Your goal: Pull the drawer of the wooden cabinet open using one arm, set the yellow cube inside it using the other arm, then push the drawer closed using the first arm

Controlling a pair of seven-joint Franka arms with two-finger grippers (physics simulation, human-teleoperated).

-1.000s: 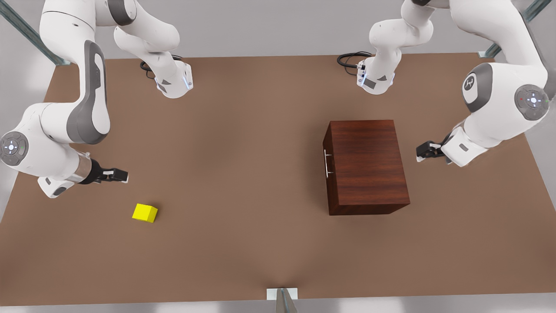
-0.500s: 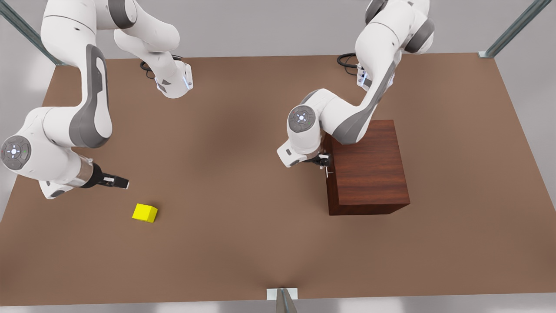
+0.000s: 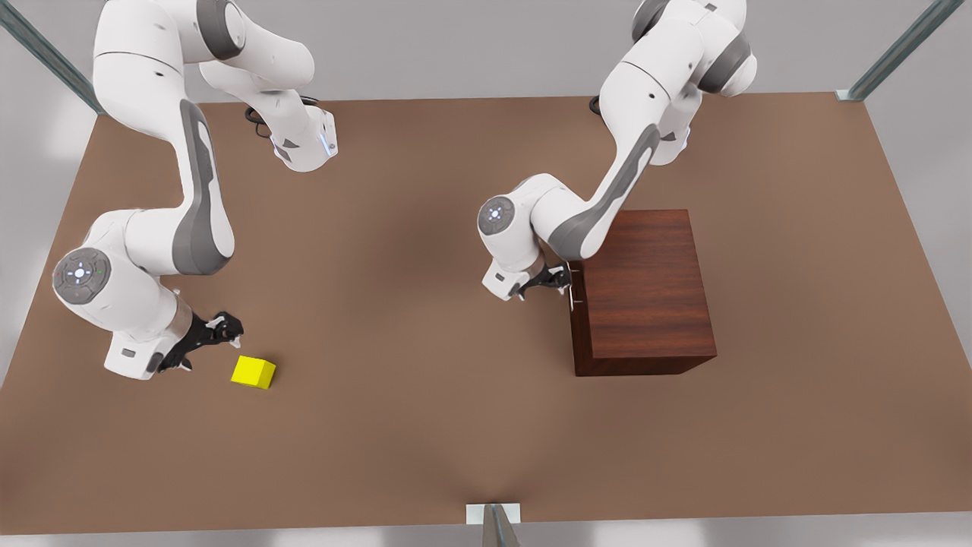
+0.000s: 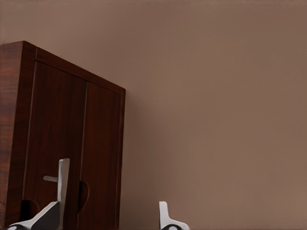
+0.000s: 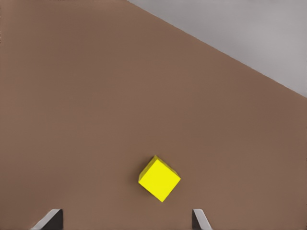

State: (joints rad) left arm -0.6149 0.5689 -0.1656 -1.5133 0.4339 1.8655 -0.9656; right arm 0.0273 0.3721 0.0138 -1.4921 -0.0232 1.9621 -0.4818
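Two claws are mine, and the coming move turns on the one at the wooden cabinet [image 3: 642,292]. My left gripper [image 3: 560,281] sits on the cabinet's front face, at 9 o'clock from the cabinet in the front view, just beside the handle [image 3: 571,287] of the drawer [image 3: 577,292]. That silver bar is seen here as a thin line running 12 to 6 o'clock, so its long axis lies across my reach, and my pull must go toward 9 o'clock, straight away from the front panel. In the left wrist view my fingers [image 4: 165,218] are parted, one tip close against the bar [image 4: 62,179] and the other well out to the side over bare table [image 4: 216,96]; the bar is not yet centred between them, I judge. The drawer looks flush and shut. My right gripper [image 3: 220,333] is spread open and holds nothing, near the yellow cube [image 3: 254,372], which rests on the table at about 4 o'clock from it in the front view. This arm is plainly the nearer one to the cube.
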